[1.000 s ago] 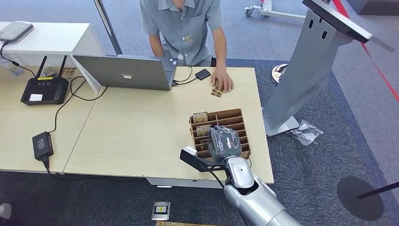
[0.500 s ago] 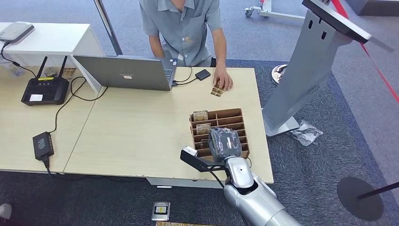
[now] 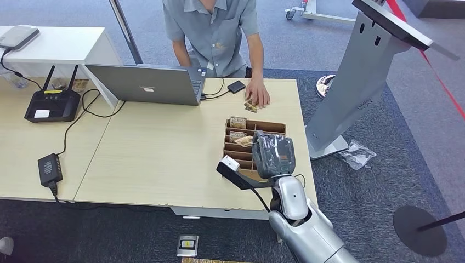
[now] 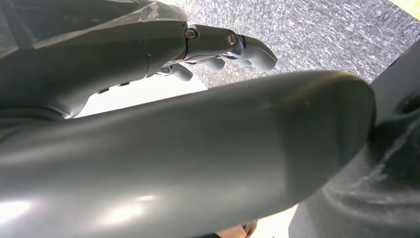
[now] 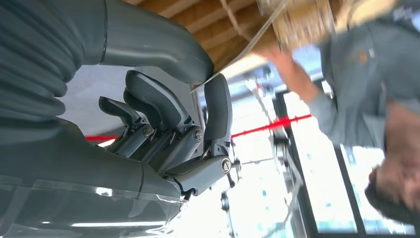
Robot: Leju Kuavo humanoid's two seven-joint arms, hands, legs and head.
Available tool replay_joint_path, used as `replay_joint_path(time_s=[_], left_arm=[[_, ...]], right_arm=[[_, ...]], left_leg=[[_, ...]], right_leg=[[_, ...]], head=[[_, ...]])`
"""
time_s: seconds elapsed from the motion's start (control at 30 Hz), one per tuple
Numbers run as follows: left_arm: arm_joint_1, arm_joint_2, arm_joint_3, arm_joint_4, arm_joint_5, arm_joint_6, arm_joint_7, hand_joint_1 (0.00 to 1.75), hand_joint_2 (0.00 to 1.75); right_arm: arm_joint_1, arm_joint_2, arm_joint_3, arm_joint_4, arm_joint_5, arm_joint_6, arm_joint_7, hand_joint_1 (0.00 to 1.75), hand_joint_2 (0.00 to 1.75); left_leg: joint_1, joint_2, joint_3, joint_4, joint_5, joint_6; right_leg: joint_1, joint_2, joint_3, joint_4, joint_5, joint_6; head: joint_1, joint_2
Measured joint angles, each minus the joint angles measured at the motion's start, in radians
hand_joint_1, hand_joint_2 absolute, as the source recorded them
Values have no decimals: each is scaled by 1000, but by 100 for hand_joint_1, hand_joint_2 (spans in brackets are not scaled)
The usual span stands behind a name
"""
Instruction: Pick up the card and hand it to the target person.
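My right hand point(image 3: 274, 155) hangs over the brown cardboard divider box point(image 3: 271, 127) near the table's right front corner. It pinches a card point(image 3: 244, 141) that sticks out to its left over the box. In the right wrist view the thumb and a finger point(image 5: 218, 99) clamp the thin card point(image 5: 297, 22) by one edge, with the box point(image 5: 198, 20) behind. Other cards point(image 3: 238, 123) stand in the box's far slots. The person point(image 3: 214, 33) stands across the table, one hand point(image 3: 257, 92) resting on loose cards. My left hand point(image 4: 237, 44) hangs over the carpet, holding nothing.
A grey laptop point(image 3: 148, 83) sits at the table's far side with a small black box point(image 3: 236, 86) beside it. A router point(image 3: 52, 104) and a power brick point(image 3: 49, 167) lie on the left table. A grey kiosk stand point(image 3: 362, 82) rises right of the table.
My right hand has risen out of the box, bringing a card up with it. The box has shifted a little toward the far side. The person's hand barely moved.
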Motion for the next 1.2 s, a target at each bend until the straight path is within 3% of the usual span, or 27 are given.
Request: replay_joint_path(time_s=[0.2, 0.4, 0.63, 0.93, 0.97, 1.07, 1.1, 1.2], left_arm=[[0, 0, -2, 0, -10, 0, -3, 0, 0], [-2, 0, -3, 1, -10, -1, 2, 0, 0], [-5, 0, -3, 1, -5, -2, 13, 0, 0], [-8, 0, -3, 1, 2, -5, 32, 0, 0], [-8, 0, -3, 1, 4, -6, 34, 0, 0], [-8, 0, -3, 1, 12, -8, 40, 0, 0], [-8, 0, -3, 1, 16, -8, 42, 0, 0], [-8, 0, -3, 1, 27, -8, 48, 0, 0]], right_arm=[[-7, -31, -38, -121, 26, -10, 0, 175, 175], [-67, -43, -60, -145, 2, 14, -13, 175, 175], [-202, -13, -57, -24, -67, 40, -53, 175, 175], [-316, 56, -39, 163, -80, 65, -45, 175, 175], [-327, 64, -37, 184, -81, 66, -43, 161, 175], [-352, 88, -32, 239, -88, 79, -41, 43, 175], [-358, 96, -30, 253, -93, 87, -42, 12, 175], [-365, 118, -26, 291, -116, 109, -52, 0, 175]], left_leg=[[0, 0, 0, 0, 0, 0], [0, 0, 0, 0, 1, -1], [0, -1, -1, 0, 1, -1], [0, -1, -1, 0, 1, -1], [0, -1, -1, 0, 1, -1], [0, -1, -1, 0, 1, -1], [0, -1, -1, 0, 1, -1], [0, -1, -1, 0, 1, -1]], right_leg=[[0, 0, 0, 0, 0, 0], [0, 0, 0, 0, 1, 0], [0, 0, 0, 0, 1, 0], [0, 0, 0, 1, 1, 0], [0, 0, 0, 1, 1, 0], [0, 0, 0, 1, 1, 0], [0, 0, 0, 1, 1, 0], [0, 0, 0, 1, 1, 0]], head=[[0, 0], [0, 0], [0, 0], [0, 0], [0, 0], [0, 0], [0, 0], [0, 0]])
